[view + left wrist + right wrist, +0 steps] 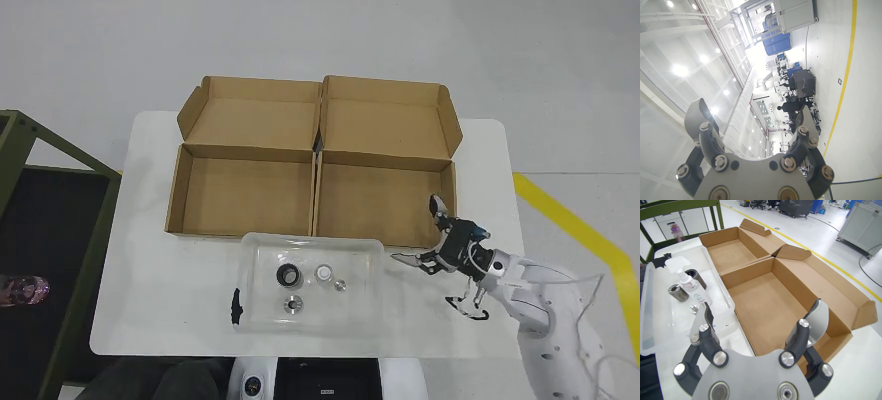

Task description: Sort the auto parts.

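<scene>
The sorting, I judge, has not yet begun: every part lies in the tray and both boxes have nothing inside.

The right claw hangs above the table with its fingers spread wide. It holds nothing and touches nothing. One finger is toward the tray, the other toward the near box.

In the tray, the small screw is the closest to the claw. Just behind it stands a white spray bottle, with a steel cylinder beside it. A black cylinder is behind the bottle, with a clear gap between them. A flat black piece sits at the tray's far end.

The near box is just beside the claw, and the far box lies beyond it, wall against wall.

The left claw is also wide open and empty. It points up into the hall, away from the table.

All the parts are left to move, in my opinion.
</scene>
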`<state>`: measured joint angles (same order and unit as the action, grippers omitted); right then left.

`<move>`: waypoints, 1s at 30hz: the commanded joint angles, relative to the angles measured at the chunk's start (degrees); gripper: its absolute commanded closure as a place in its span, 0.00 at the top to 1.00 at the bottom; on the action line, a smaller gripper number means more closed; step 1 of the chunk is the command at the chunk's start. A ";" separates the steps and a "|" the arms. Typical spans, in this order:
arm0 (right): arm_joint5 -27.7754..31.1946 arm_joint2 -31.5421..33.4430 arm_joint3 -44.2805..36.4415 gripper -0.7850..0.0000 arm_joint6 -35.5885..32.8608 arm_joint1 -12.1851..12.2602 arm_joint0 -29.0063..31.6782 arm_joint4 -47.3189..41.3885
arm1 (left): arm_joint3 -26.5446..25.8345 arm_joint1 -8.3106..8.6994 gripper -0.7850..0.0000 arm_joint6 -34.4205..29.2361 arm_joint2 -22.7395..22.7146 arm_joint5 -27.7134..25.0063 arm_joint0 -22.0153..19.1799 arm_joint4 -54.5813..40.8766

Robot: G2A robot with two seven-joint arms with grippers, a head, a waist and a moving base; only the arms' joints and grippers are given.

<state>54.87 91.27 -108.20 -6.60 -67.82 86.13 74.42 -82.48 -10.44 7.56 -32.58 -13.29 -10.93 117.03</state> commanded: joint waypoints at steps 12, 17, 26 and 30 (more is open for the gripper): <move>3.13 -11.44 -3.91 1.00 -9.96 0.43 -4.72 -2.95 | 0.00 0.00 1.00 0.00 0.00 0.00 0.00 0.00; 2.48 -16.10 -4.31 1.00 -12.10 0.38 -6.29 -2.68 | 0.00 0.00 1.00 0.00 0.00 0.00 0.00 0.00; 1.02 -21.85 -3.45 1.00 -13.42 0.39 -7.92 -0.44 | 0.00 0.00 1.00 0.00 0.00 0.00 0.00 0.00; 0.87 -24.30 -3.40 1.00 -14.00 0.41 -8.39 0.57 | 0.00 0.00 1.00 0.00 0.00 0.00 0.00 0.00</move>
<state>55.84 67.61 -111.57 -20.43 -67.41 77.89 74.69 -82.48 -10.44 7.56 -32.58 -13.29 -10.93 117.03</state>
